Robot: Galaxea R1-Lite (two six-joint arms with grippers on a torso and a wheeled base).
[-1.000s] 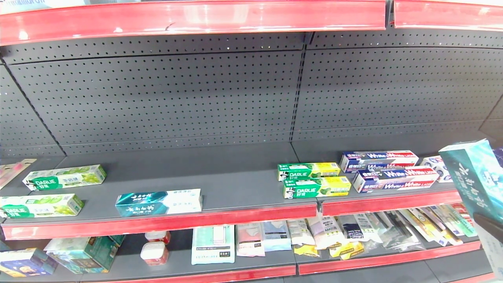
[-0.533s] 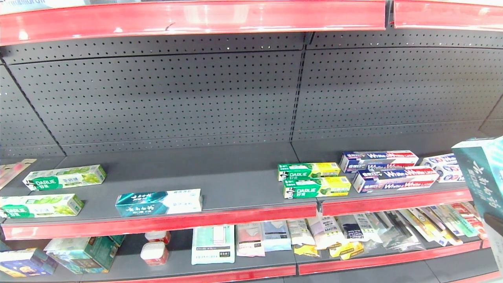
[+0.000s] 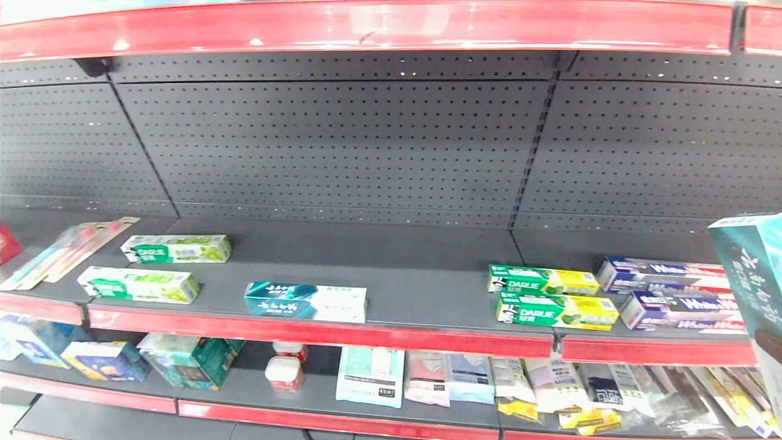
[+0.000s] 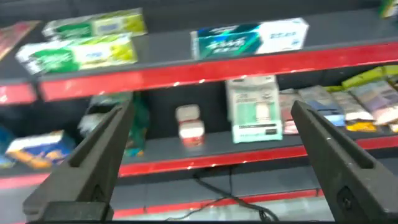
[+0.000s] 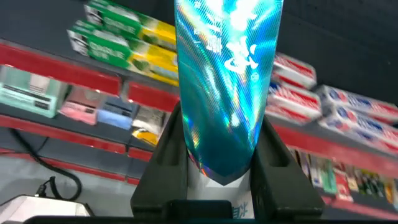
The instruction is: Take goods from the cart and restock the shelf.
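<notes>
My right gripper (image 5: 221, 158) is shut on a teal shiny toothpaste box (image 5: 227, 81), held upright. In the head view this held box (image 3: 748, 275) stands at the far right, in front of the middle shelf (image 3: 379, 269), with a dark finger (image 3: 771, 344) across its lower part. A matching teal and white box (image 3: 305, 300) lies near the shelf's front edge, left of centre. My left gripper (image 4: 211, 162) is open with nothing between its fingers, low in front of the shelves, facing that teal box (image 4: 249, 38).
Two green boxes (image 3: 139, 285) lie at the shelf's left, toothbrush packs (image 3: 67, 250) beyond them. Green-yellow boxes (image 3: 553, 295) and blue-white-red boxes (image 3: 672, 293) fill the right. The lower shelf (image 3: 317, 421) carries pouches, small jars and cartons. Bare shelf runs mid-back.
The whole head picture has shifted right, so the camera has turned left. The held teal box rose slightly and stays at the picture's right edge.
</notes>
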